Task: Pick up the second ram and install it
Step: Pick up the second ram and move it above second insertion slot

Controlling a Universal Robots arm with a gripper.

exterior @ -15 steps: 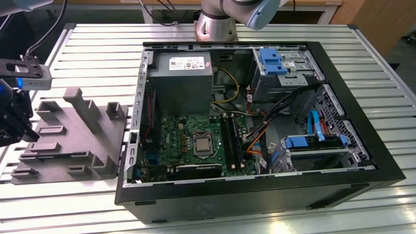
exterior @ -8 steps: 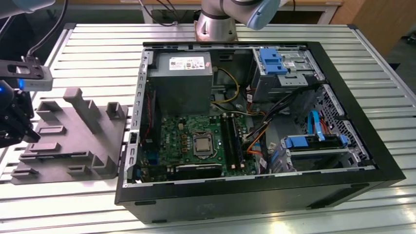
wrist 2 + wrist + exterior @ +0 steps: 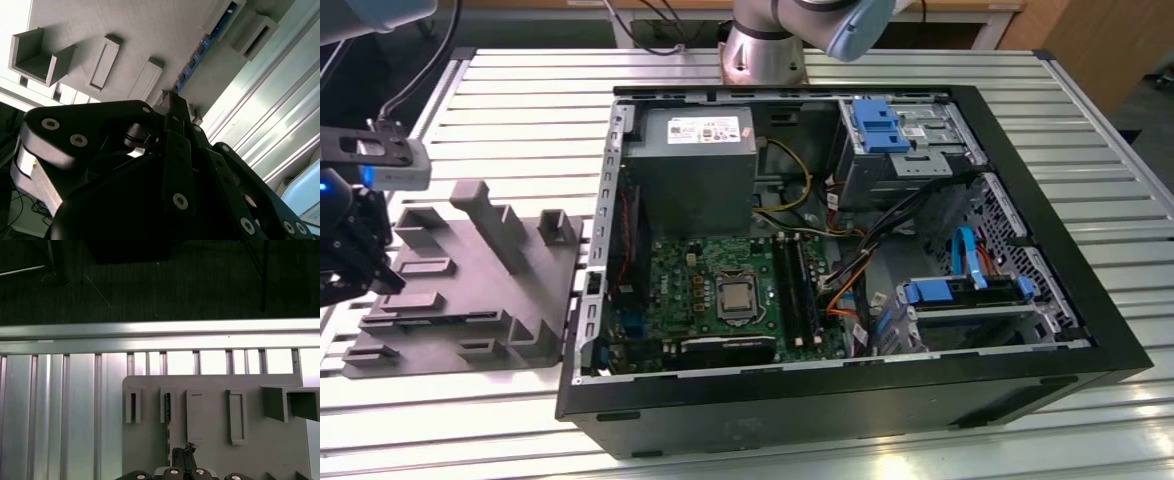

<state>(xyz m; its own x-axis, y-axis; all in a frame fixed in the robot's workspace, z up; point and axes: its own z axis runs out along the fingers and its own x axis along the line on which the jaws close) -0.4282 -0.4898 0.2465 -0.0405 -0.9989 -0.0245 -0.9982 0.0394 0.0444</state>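
The second ram (image 3: pixel 168 426) is a thin dark board standing on edge in a slot of the grey holder block (image 3: pixel 215 450). In the second wrist view the second ram (image 3: pixel 199 54) shows as a bluish strip running away from my fingertips. My gripper (image 3: pixel 183 454) hangs low over the holder block, with its jaws shut and the ram just beside the tips, not between them. In the exterior view my gripper (image 3: pixel 350 285) is at the far left, over the holder block (image 3: pixel 467 290). In the second wrist view my gripper (image 3: pixel 181 107) sits close above the holder's grey surface.
An open computer case (image 3: pixel 854 405) lies on the slatted metal table (image 3: pixel 520 110) to the exterior view's right of the holder. Inside are a green motherboard (image 3: pixel 707 275) with long black memory slots (image 3: pixel 795 290), a grey power supply (image 3: pixel 691 175), blue drive brackets and cables.
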